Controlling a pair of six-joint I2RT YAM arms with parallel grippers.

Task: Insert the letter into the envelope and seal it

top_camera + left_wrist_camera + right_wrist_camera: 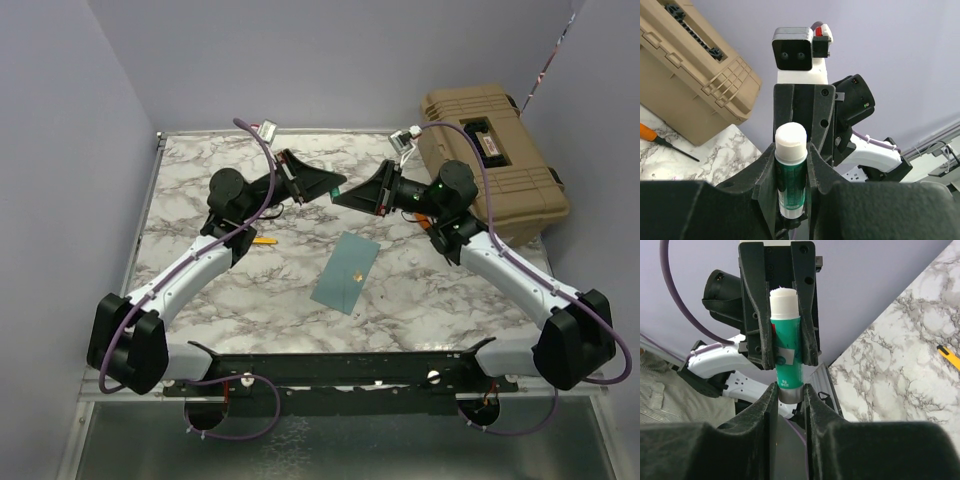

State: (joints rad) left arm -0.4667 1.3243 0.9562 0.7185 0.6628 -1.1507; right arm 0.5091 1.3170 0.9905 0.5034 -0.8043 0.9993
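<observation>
The teal-blue envelope (345, 272) lies flat on the marble table between the arms, with a small gold sticker (358, 277) on it. The cream letter is not in view. Both grippers meet tip to tip in the air above the table's far middle. My left gripper (330, 184) (791, 155) is shut on the body of a green glue stick (791, 175). My right gripper (346, 196) (788, 390) is shut on the grey end of the same glue stick (786, 350). The stick's other end is white.
A tan tool case (490, 160) stands at the back right, also seen in the left wrist view (685, 75). An orange-handled screwdriver (650, 132) lies beside it. A small yellow tool (263, 240) lies left of the envelope. Purple walls surround the table.
</observation>
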